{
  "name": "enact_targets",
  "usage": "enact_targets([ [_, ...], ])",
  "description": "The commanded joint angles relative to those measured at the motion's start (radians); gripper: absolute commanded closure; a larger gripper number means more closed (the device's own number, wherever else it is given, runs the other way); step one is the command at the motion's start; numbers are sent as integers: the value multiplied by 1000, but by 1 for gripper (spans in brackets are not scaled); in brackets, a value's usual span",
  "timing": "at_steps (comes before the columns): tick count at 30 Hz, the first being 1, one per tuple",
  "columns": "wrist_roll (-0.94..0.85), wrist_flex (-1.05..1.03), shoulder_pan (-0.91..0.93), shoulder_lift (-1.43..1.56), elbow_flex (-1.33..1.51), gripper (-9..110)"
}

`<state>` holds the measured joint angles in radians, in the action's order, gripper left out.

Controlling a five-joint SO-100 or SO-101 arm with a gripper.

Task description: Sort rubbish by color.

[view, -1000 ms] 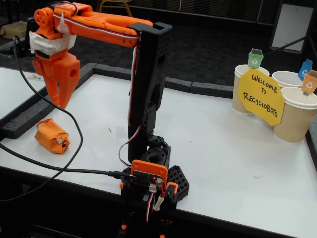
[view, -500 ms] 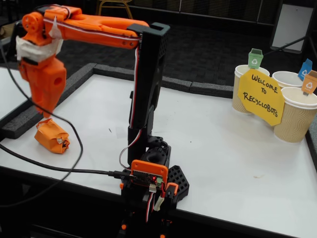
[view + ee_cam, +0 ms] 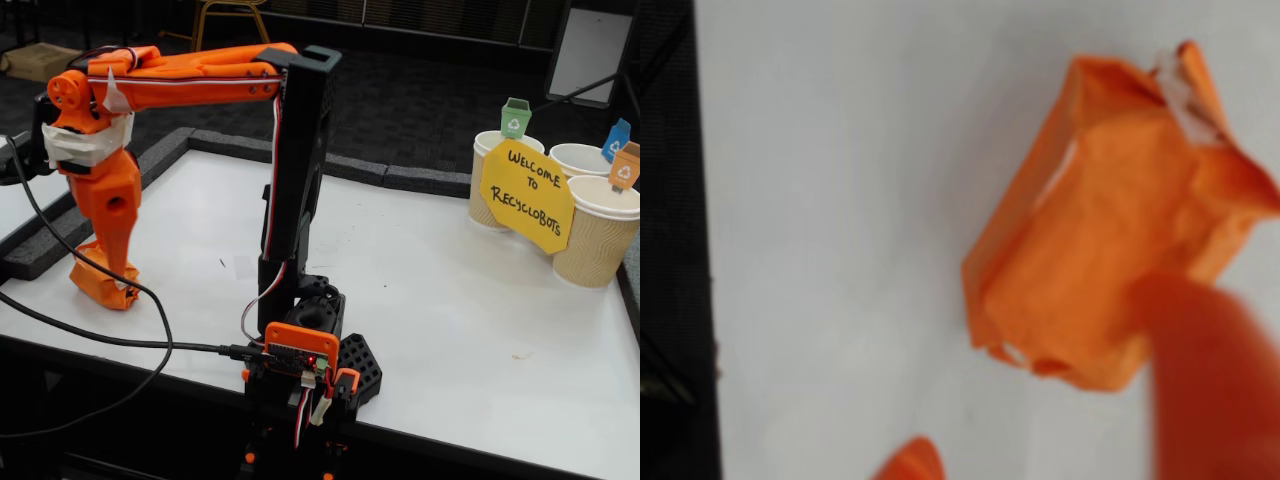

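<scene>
From my remote seat, I saw the orange bundle (image 3: 103, 281) lying on the white table (image 3: 450, 300) near its far left edge in the fixed view, close to the black foam border (image 3: 60, 240). The arm (image 3: 190, 75) reached out over it, and the gripper (image 3: 110, 275) pointed straight down onto the bundle. In the wrist view the bundle (image 3: 1110, 230) filled the right half, crumpled, with a strip of white tape (image 3: 1185, 95) at its top. One blurred orange finger (image 3: 1215, 380) overlapped the bundle's lower right; the other fingertip (image 3: 912, 462) stood apart at the bottom edge, so the jaws looked partly open, not clamped. Three cups (image 3: 600, 235) with a yellow sign (image 3: 527, 195) stood well apart at the right.
</scene>
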<state>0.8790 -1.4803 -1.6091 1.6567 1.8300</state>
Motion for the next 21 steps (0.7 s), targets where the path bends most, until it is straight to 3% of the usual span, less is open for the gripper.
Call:
enact_targets([
  [1,212,48,-2,31,-170,72],
  [11,476,140,-23,31,-178,69],
  [21,495,350,46,20,38,75],
])
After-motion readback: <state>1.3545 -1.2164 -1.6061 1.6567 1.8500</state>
